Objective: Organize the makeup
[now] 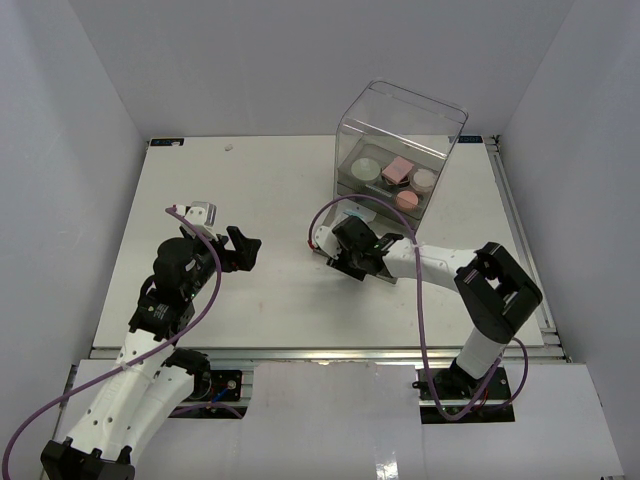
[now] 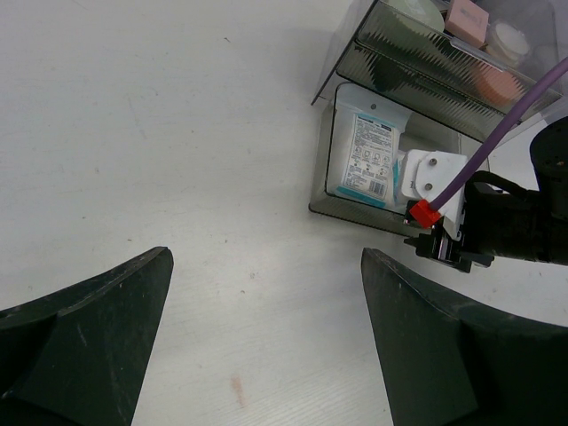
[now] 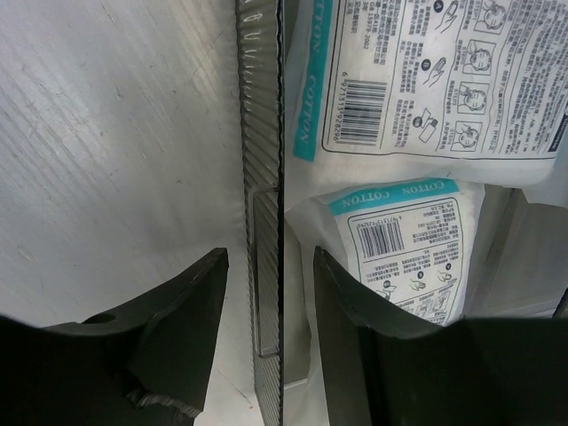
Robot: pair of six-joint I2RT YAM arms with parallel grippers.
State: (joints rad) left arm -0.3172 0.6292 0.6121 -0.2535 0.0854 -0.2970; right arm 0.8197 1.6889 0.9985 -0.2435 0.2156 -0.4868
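Toward the far right corner of the table (image 1: pixel 270 200) stands the clear box (image 1: pixel 400 120), with grey trays stacked inside. Its lowest drawer (image 2: pixel 321 169) is pulled out toward the near edge. First risk: the box looks light and nothing pins it. A push off the drawer's line would likely skid or twist the whole box rather than seat the drawer.

Right claw (image 3: pixel 269 257) straddles the drawer's ribbed front wall, one finger outside and one inside. It is narrowly parted, with a sliver of gap on each side, and clamps nothing. Second risk: the inner finger sits just beside the nearer sachet (image 3: pixel 408 253). Squeezing or shoving from here could pinch its edge or ruck it up, and the drawer could then jam.

Left claw (image 2: pixel 266 257) hangs over the middle left of the table, spread wide and empty. It is well apart from the box, so it offers no brace.

Farther sachet (image 3: pixel 426 80) lies flat, overlapping the nearer one. Both are in the drawer. Pink square puff (image 1: pixel 398 168), pink round puff (image 1: pixel 407 199) and white round pad (image 1: pixel 425 178) sit in the tray above.
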